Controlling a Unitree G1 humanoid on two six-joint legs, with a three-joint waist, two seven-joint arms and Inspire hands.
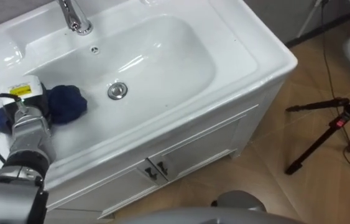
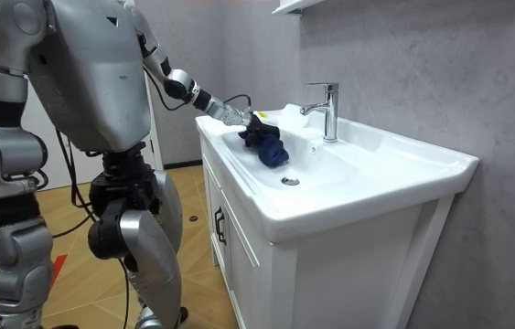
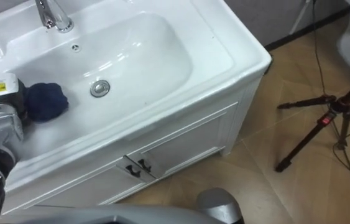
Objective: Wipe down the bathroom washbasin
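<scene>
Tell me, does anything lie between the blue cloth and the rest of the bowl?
Nothing visible does. The left hand is at the cloth, on the left slope of the bowl; from there to the drain it is bare.

The front of the left hand (image 1: 29, 117) is hidden in the blue cloth (image 1: 68, 104). In the eye views, the tap (image 1: 74, 17) is cut off by the top edge, and the tripod (image 1: 330, 124) by the right edge.

White glossy basin (image 1: 162, 68), a rounded rectangular bowl with a chrome drain (image 1: 117, 91) near its middle; a dark blue cloth (image 1: 66, 104), bunched up, lies on the bowl's left slope, left of the drain
</scene>
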